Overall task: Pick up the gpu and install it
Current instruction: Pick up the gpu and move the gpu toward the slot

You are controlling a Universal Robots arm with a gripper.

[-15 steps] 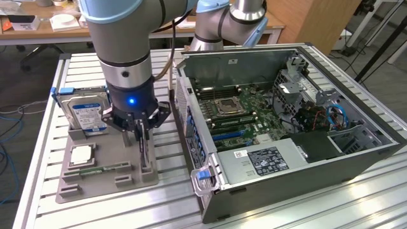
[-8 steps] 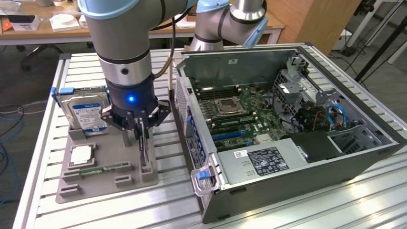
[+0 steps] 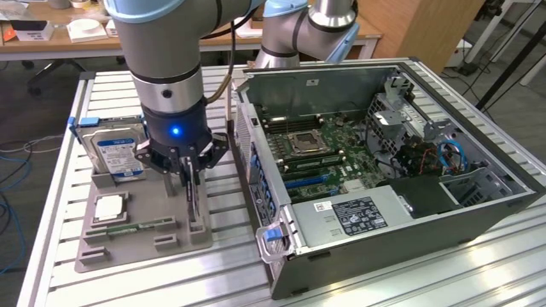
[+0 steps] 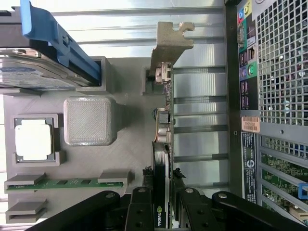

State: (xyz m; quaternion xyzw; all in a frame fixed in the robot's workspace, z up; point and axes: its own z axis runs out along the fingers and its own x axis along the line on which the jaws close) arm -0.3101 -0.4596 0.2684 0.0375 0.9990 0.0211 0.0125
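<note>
One arm, one card, and we're at the pick-up stage: in the exterior view the gripper (image 3: 190,179) is down over the grey printed tray (image 3: 128,252), its jaws opening around the top edge of the gpu (image 3: 195,208), which stands on edge in the tray's slot, between the hard drive (image 3: 117,150) and the open computer case (image 3: 256,173). Whether the card has cleared its slot I can't tell; it looks seated. My read: freeing it calls for a straight pull along the slot, no twisting, because the card is thin and the holder is narrow. The slatted aluminium table (image 3: 426,281) gleams, and the green motherboard (image 3: 316,150) lies exposed inside the case. Over to the wrist view: black fingers (image 4: 185,207) flank both flat faces of the dark card, seen edge-on, with its silvery notched bracket (image 4: 169,45) at the far end. The tray's plastic shows fine layered ridges; a square CPU (image 4: 33,139) and a slim green RAM stick (image 4: 67,183) sit in their own pockets.
</note>
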